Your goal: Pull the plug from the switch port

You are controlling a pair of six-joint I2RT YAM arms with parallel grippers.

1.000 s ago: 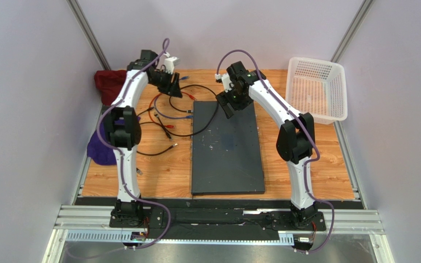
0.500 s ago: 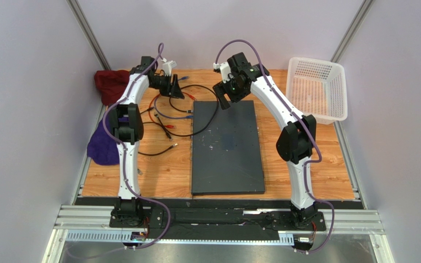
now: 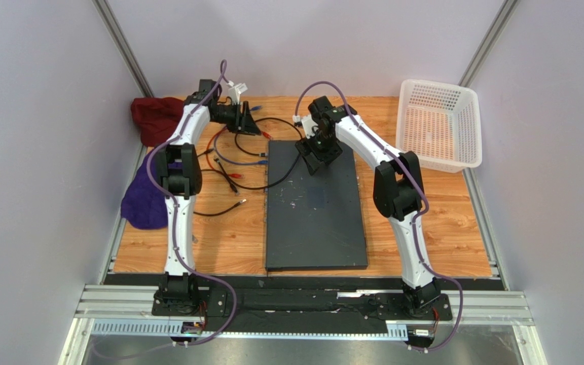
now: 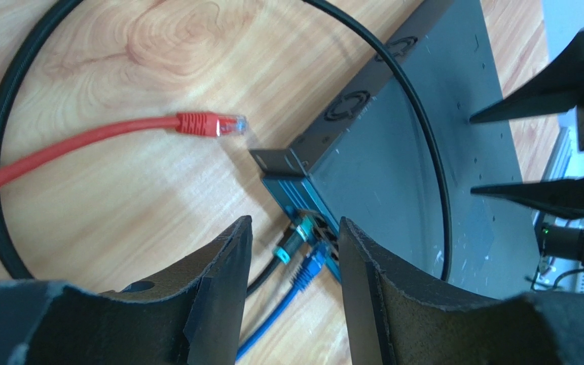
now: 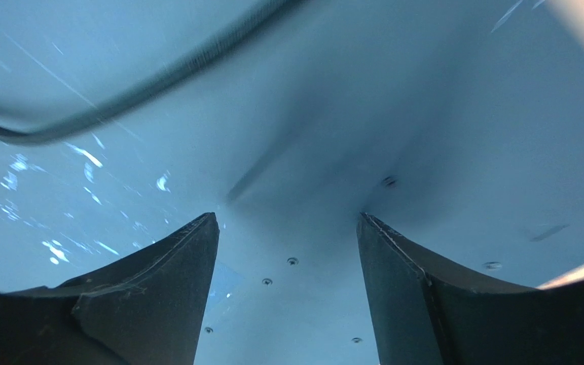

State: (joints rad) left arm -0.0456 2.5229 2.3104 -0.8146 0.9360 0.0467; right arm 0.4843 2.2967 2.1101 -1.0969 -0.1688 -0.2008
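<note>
The switch (image 3: 315,205) is a large dark grey slab lying lengthwise mid-table. In the left wrist view its far-left corner (image 4: 394,144) shows ports holding a blue plug (image 4: 308,266) and a black plug with a teal collar (image 4: 291,242). My left gripper (image 4: 293,228) is open and empty, hovering off that corner with both plugs showing between its fingers; in the top view it (image 3: 251,122) sits beyond the switch's far-left corner. My right gripper (image 5: 287,220) is open and empty, very close over the switch's speckled top (image 5: 394,99), near its far end (image 3: 308,156).
A loose red cable's plug (image 4: 210,124) lies on the wood. A black cable (image 4: 417,129) loops over the switch top. A white mesh basket (image 3: 438,123) stands far right. A dark red cloth (image 3: 154,118) and a purple cloth (image 3: 141,201) lie left.
My right gripper has come down onto the far end of the switch's top. My left gripper has shifted a little right toward the switch's far-left corner.
</note>
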